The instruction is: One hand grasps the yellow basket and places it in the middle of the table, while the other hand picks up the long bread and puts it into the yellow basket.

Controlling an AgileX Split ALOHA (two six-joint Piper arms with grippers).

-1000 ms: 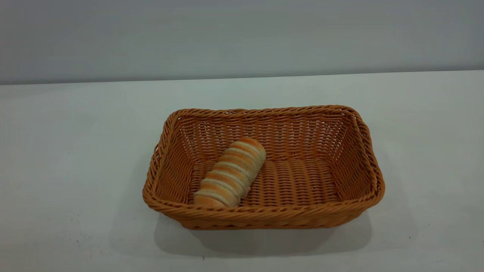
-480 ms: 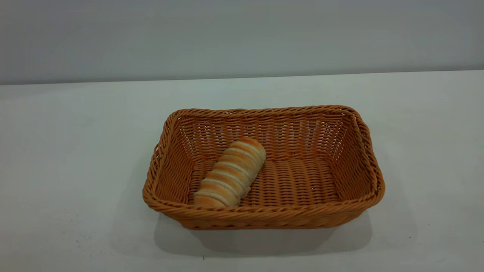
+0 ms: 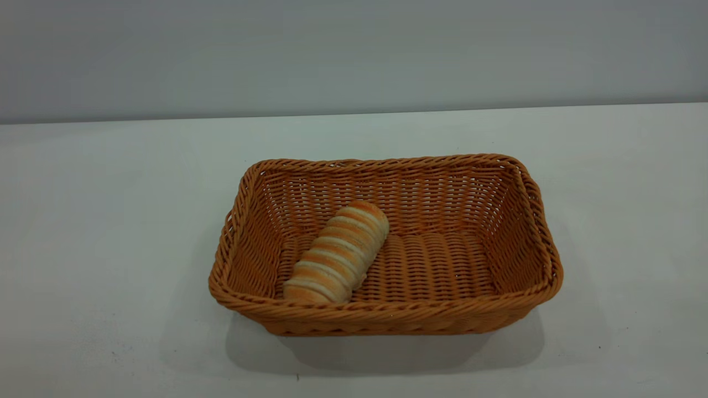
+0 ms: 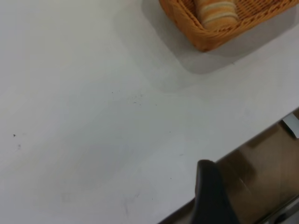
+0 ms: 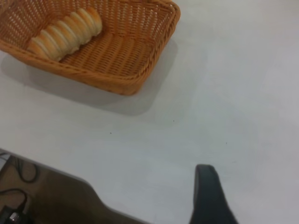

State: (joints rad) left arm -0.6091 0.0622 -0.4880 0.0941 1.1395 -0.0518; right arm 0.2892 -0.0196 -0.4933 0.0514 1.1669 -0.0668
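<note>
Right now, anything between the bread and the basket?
No. The long bread already lies inside the yellow basket, on its woven floor toward the left end. Nothing else shows on the table.

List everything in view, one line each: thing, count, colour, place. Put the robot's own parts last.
yellow basket: one, orange-tan wicker, standing near the middle of the table.
long bread: one, cream with orange-brown stripes, lying slantwise inside the basket toward its left end.
table: one, white with a few dark specks, under the basket.
wall: one, plain grey, behind the table.
cables: dark, on the floor past the table edge, in the right wrist view.
left claw: one black finger in view, over the table edge, away from the basket.
right claw: one black finger in view, over bare table, away from the basket.
</note>
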